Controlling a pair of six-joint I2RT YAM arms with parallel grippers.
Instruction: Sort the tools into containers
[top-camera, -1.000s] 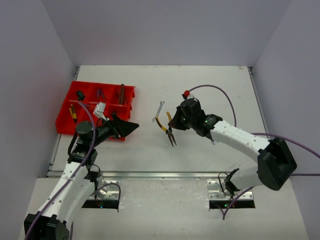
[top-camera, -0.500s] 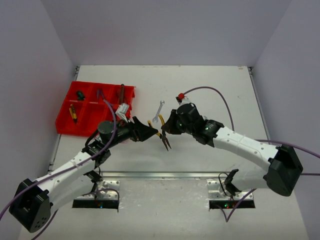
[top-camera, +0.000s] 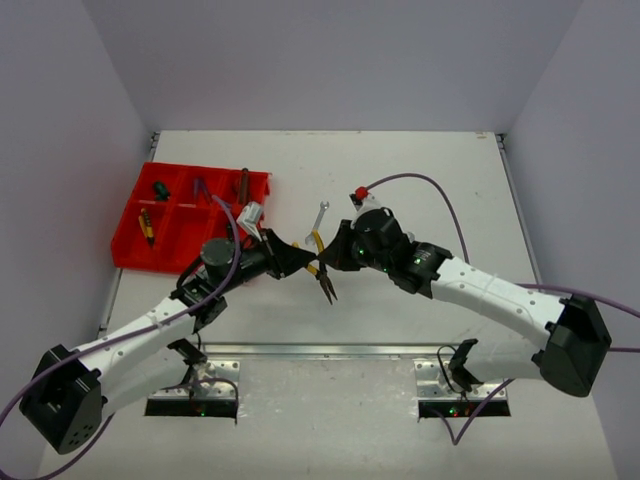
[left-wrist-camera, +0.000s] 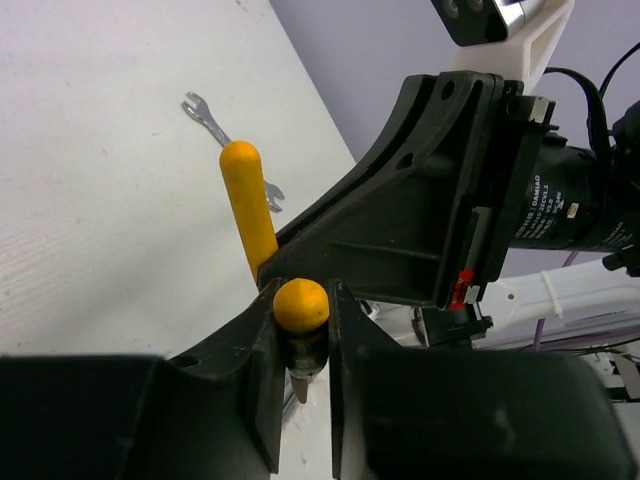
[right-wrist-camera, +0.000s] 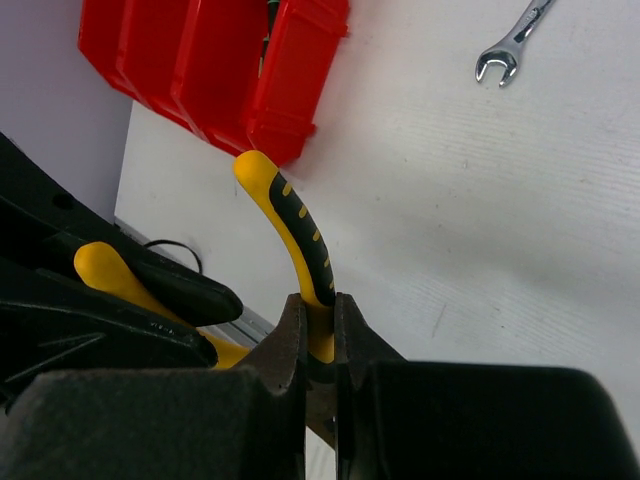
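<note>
At the middle of the table (top-camera: 420, 170): yellow-handled pliers (top-camera: 322, 272), nose toward the near edge. Pinched on one handle by the narrow left gripper (left-wrist-camera: 302, 310), on the other by the right gripper (right-wrist-camera: 318, 320), likewise clamped tight. Just beyond, flat, a silver wrench (top-camera: 318, 222). Far left, red organizer tray (top-camera: 130, 256), small tools (top-camera: 243, 187) in its compartments.
</note>
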